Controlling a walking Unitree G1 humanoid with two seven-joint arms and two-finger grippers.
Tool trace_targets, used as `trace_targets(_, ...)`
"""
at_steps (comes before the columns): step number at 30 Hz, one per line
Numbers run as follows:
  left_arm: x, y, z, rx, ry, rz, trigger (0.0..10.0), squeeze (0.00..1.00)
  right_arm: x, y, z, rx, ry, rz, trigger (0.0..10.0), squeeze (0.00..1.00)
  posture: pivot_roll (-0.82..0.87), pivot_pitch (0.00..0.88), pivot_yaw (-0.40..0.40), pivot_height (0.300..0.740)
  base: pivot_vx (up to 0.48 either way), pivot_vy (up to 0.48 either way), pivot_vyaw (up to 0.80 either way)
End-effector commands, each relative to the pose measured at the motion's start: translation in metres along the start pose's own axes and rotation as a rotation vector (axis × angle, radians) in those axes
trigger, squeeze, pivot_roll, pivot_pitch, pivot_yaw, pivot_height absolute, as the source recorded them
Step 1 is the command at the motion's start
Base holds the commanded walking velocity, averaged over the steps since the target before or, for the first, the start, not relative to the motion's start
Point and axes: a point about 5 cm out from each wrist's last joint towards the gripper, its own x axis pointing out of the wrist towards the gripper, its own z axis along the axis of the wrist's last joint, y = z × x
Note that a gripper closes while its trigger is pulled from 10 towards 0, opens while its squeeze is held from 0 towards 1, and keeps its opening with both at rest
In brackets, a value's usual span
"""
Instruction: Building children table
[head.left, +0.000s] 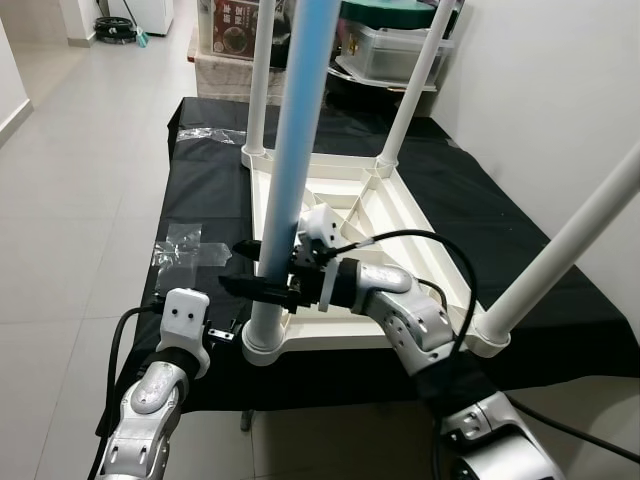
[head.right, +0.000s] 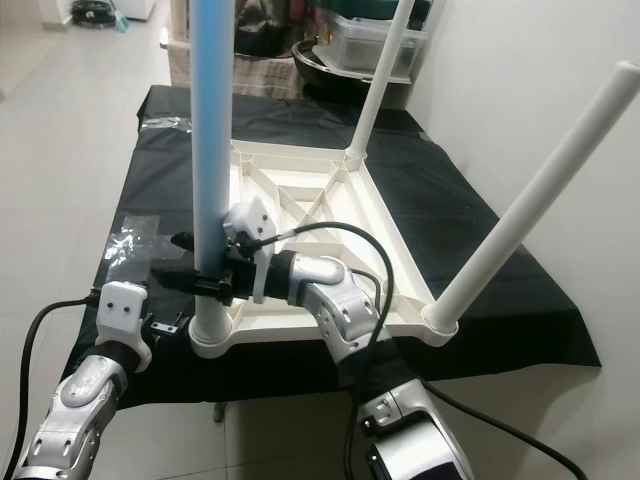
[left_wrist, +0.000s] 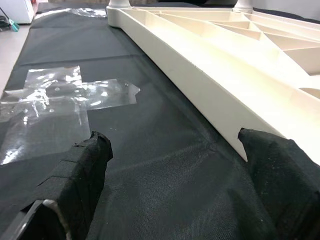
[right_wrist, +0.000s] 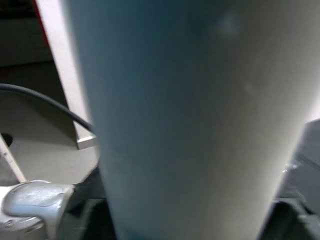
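Right eye view: right gripper (head.right: 200, 280) jaws clamp blue leg (head.right: 212, 150); left gripper (left_wrist: 175, 185) jaws gape empty.

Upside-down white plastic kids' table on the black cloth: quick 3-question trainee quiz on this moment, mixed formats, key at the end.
1. True or false: the right gripper is closed around the tall light-blue table leg near its base.
2. Multiple choice: the left gripper is (A) holding a white leg, (B) open and low over the black cloth beside the rim of the upside-down white plastic table top, (C) resting on the clear plastic wrapping.
3. How many legs stand upright in the table top's corner sockets?

Key: 1 true; 2 B; 3 four, one light-blue and three white plastic legs.
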Motion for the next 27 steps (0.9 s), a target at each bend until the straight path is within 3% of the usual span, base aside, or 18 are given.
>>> trace_targets(1, 0.001, -0.005, 0.001, 0.011, -0.009, -0.018, 10.0, 0.0, -0.004, -0.008, 0.0, -0.009, 0.008, -0.072, 0.0, 0.0, 0.06, 0.0, -0.176, 0.74, 0.0, 0.0, 0.0)
trace_targets(3, 0.001, -0.005, 0.001, 0.011, -0.009, -0.019, 10.0, 0.0, -0.008, -0.014, -0.004, -0.014, 0.033, -0.145, 0.0, 0.0, 0.06, 0.0, -0.174, 0.74, 0.0, 0.0, 0.0)
trace_targets(4, 0.001, -0.005, 0.001, 0.01, -0.009, -0.02, 10.0, 0.0, -0.011, -0.022, -0.009, -0.034, 0.08, -0.25, 0.0, 0.0, 0.06, 0.0, -0.173, 0.74, 0.0, 0.0, 0.0)
trace_targets(5, 0.001, -0.005, 0.001, 0.01, -0.009, -0.02, 10.0, 0.0, -0.011, -0.022, -0.009, -0.034, 0.08, -0.25, 0.0, 0.0, 0.06, 0.0, -0.173, 0.74, 0.0, 0.0, 0.0)
trace_targets(6, 0.001, -0.006, 0.0, 0.009, -0.008, -0.022, 10.0, 0.0, -0.021, -0.041, -0.02, 0.001, 0.17, -0.493, 0.0, 0.0, 0.05, 0.0, -0.17, 0.74, 0.0, 0.0, 0.0)
trace_targets(7, 0.001, -0.006, 0.0, 0.009, -0.008, -0.022, 10.0, 0.0, -0.021, -0.041, -0.02, 0.001, 0.17, -0.493, 0.0, 0.0, 0.05, 0.0, -0.17, 0.74, 0.0, 0.0, 0.0)
trace_targets(9, 0.002, -0.009, -0.001, 0.003, -0.005, -0.029, 10.0, 0.0, -0.062, -0.071, -0.043, 0.132, 0.22, -1.011, 0.0, 0.0, 0.04, 0.0, -0.162, 0.74, 0.0, 0.0, 0.0)
trace_targets(10, 0.002, -0.009, -0.001, 0.003, -0.005, -0.029, 10.0, 0.0, -0.062, -0.071, -0.043, 0.132, 0.22, -1.011, 0.0, 0.0, 0.04, 0.0, -0.162, 0.74, 0.0, 0.0, 0.0)
trace_targets(11, 0.002, -0.01, -0.001, 0.001, -0.004, -0.031, 10.0, 0.0, -0.075, -0.075, -0.051, 0.175, 0.24, -1.149, 0.0, 0.0, 0.04, 0.0, -0.162, 0.74, 0.0, 0.0, 0.0)
trace_targets(12, 0.002, -0.01, -0.001, 0.001, -0.004, -0.031, 10.0, 0.0, -0.075, -0.075, -0.051, 0.175, 0.24, -1.149, 0.0, 0.0, 0.04, 0.0, -0.162, 0.74, 0.0, 0.0, 0.0)
trace_targets(14, 0.002, -0.012, -0.001, 0.001, -0.005, -0.037, 10.0, 0.0, -0.095, -0.076, -0.065, 0.232, 0.273, -1.358, 0.0, 0.0, 0.04, 0.0, -0.161, 0.74, 0.0, 0.0, 0.0)
trace_targets(15, 0.002, -0.012, -0.001, 0.001, -0.005, -0.037, 10.0, 0.0, -0.095, -0.076, -0.065, 0.232, 0.273, -1.358, 0.0, 0.0, 0.04, 0.0, -0.161, 0.74, 0.0, 0.0, 0.0)
trace_targets(17, 0.003, -0.01, -0.001, 0.001, -0.005, -0.035, 10.0, 0.0, -0.103, -0.071, -0.07, 0.21, 0.292, -1.491, 0.0, 0.0, 0.04, 0.0, -0.16, 0.74, 0.0, 0.0, 0.0)
trace_targets(23, 0.003, -0.009, -0.001, 0.002, -0.005, -0.032, 10.0, 0.0, -0.098, -0.065, -0.071, 0.214, 0.307, -1.588, 0.0, 0.0, 0.04, 0.0, -0.158, 0.74, 0.0, 0.0, 0.0)
trace_targets(24, 0.003, -0.01, -0.001, 0.001, -0.005, -0.033, 10.0, 0.0, -0.087, -0.064, -0.071, 0.266, 0.305, -1.551, 10.0, 0.0, 0.04, 0.0, -0.159, 0.74, 0.0, 0.0, 0.0)
trace_targets(25, 0.003, -0.01, -0.001, 0.001, -0.005, -0.033, 10.0, 0.0, -0.087, -0.064, -0.071, 0.266, 0.305, -1.551, 10.0, 0.0, 0.04, 0.0, -0.159, 0.74, 0.0, 0.0, 0.0)
trace_targets(27, 0.002, -0.011, -0.001, 0.0, -0.004, -0.034, 10.0, 0.0, -0.07, -0.065, -0.057, 0.264, 0.187, -1.465, 10.0, 0.0, 0.04, 0.0, -0.162, 0.74, 0.0, 0.0, 0.0)
